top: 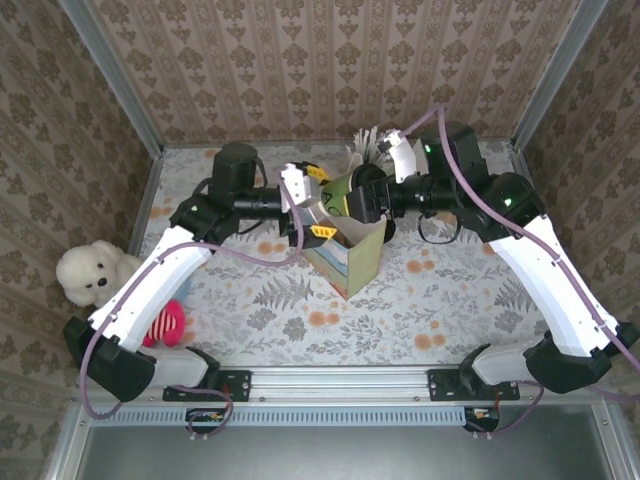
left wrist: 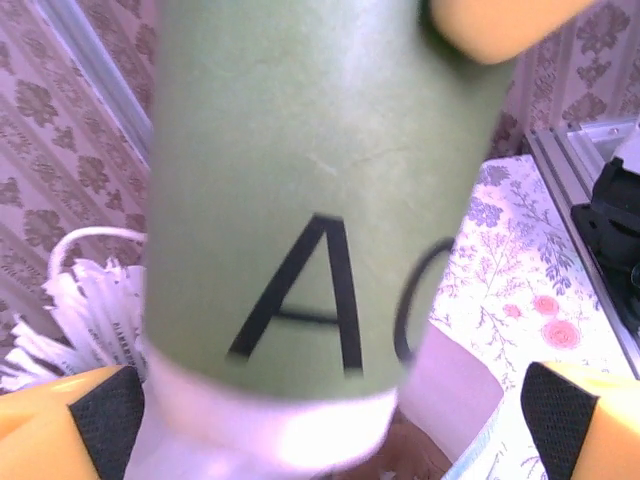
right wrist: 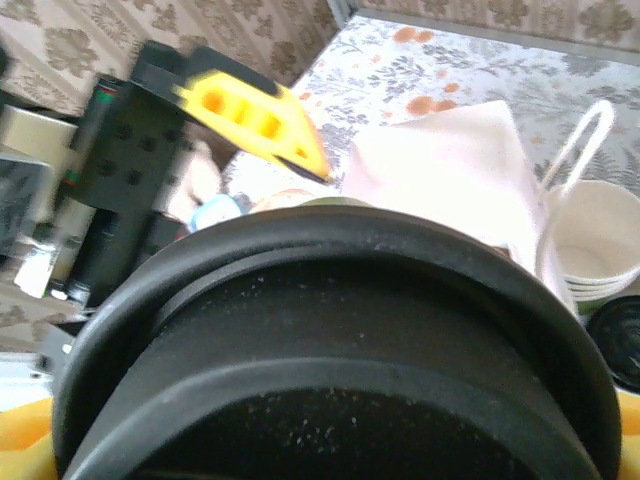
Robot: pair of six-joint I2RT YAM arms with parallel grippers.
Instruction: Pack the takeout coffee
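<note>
Right tool (top: pixel 358 200) is judged closed on the takeout coffee (left wrist: pixel 300 200). One of its yellow fingers (left wrist: pixel 500 20) lies against the cup wall in the left wrist view, and the black lid (right wrist: pixel 330 350) sits hard up against the right wrist camera. Left tool (top: pixel 318 203) is spread wide, its padded fingers (left wrist: pixel 100 415) standing either side of the cup with a gap and touching nothing.

Location: the cup is off the worktop (top: pixel 420 320), held in the air between the two tools. It hangs over the 12 o'clock rim of the open paper bag (top: pixel 350 262), which stands upright at the centre. The cup's exact tilt cannot be fixed from these views.

Other items: a stack of lidless cups (right wrist: pixel 600 235) stands beside the bag. White sticks (left wrist: pixel 90 300) show at 12 o'clock beyond it.

Progress, as a judgement: the coffee is picked up and brought to the bag mouth, so roughly the first half is done. It is not yet inside. Outstanding are lowering it through the opening lid-up, letting go, and clearing both tools. The bag's contents cannot be seen.
</note>
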